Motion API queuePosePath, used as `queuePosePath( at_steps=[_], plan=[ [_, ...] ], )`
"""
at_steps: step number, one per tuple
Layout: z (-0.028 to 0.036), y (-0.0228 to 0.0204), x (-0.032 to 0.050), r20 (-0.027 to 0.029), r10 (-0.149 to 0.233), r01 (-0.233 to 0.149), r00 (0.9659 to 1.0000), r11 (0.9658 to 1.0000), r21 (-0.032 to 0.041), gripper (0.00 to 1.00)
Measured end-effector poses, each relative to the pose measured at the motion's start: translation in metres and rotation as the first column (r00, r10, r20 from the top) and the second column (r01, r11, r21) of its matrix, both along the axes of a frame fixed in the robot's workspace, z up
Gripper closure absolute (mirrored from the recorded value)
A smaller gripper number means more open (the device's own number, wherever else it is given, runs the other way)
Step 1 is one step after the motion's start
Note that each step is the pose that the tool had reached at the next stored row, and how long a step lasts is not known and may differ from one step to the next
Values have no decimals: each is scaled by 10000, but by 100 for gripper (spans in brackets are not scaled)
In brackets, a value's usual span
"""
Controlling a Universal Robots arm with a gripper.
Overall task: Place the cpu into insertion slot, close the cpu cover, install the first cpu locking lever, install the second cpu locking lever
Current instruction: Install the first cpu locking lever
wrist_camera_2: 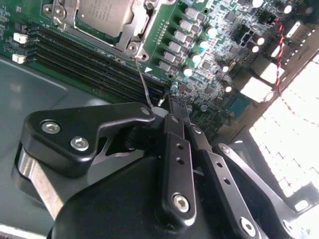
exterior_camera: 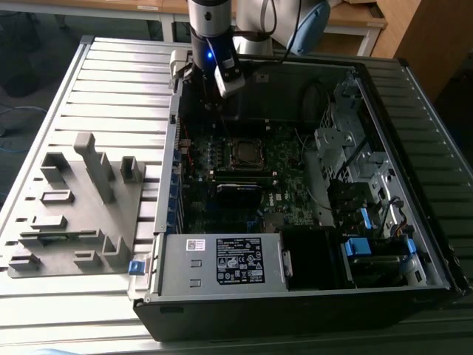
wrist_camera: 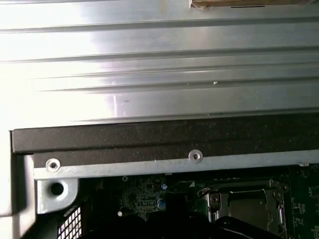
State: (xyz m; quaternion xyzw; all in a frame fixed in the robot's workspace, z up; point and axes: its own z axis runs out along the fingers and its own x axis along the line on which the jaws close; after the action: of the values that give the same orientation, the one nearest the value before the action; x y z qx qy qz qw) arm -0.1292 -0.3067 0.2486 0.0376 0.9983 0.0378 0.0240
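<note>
Two black gripper (wrist_camera_2: 172, 106) fingers (wrist_camera_2: 175, 144) sit pressed together, thin wire locking lever (wrist_camera_2: 144, 82) at their tips, small grey-silver square cpu (wrist_camera_2: 102, 15) just beyond under its thin silver cover frame (wrist_camera_2: 141, 27), so a slow push should keep that wire from slipping.

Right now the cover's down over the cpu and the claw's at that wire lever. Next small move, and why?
Probably ease the claw against the locking lever, pressing it toward the board. In the second wrist view the cpu lies under the cpu cover, which looks closed, while the lever's free end stands off beside the claw tip, seemingly unlatched.
</note>
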Motion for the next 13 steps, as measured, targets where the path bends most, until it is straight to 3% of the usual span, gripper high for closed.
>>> queuePosePath(
  at_steps=[5, 13],
  plan=[
    [-4, 4, 50, 4, -5, 5, 10000, 10000, 5, 89],
    [-4, 3, 247, 3, -4, 4, 10000, 10000, 4, 89]
  ],
)
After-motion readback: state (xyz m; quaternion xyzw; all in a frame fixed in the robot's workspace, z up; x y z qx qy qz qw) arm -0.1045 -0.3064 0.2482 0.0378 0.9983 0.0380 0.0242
